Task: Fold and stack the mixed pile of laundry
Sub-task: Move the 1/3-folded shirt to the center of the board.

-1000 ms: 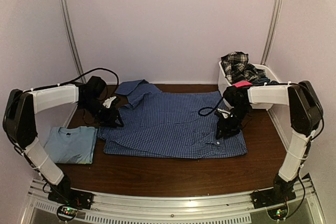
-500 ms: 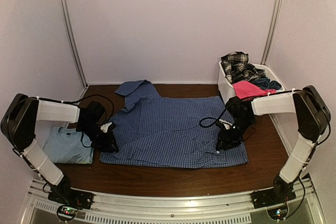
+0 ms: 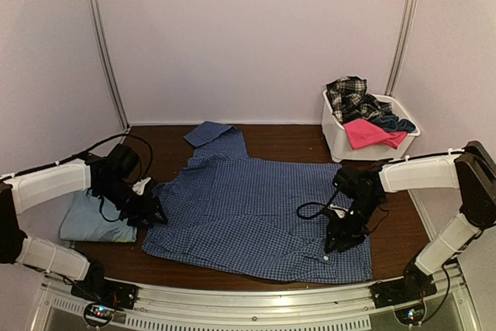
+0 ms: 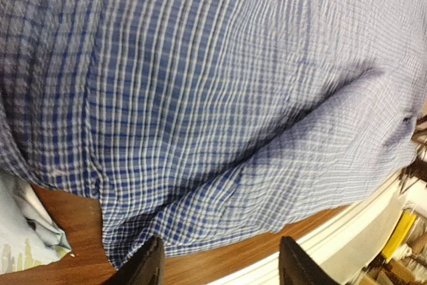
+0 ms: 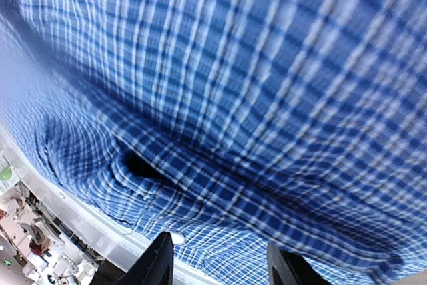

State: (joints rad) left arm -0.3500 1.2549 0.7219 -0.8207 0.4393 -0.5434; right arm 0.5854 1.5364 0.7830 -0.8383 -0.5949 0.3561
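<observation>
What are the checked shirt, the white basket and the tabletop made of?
Shirt: thin woven fabric, likely cotton, matte; its weave and soft creases show close up.
Basket: white plastic by the look, smooth, with a rigid rim.
Table: dark wood or wood-look laminate with a slight sheen; the grain is too faint to settle which.

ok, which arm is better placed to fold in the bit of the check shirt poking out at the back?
Left, probably. That bit lies at the check shirt's far left; the left gripper sits at its left edge, the right gripper at the near right corner, across the shirt.
</observation>
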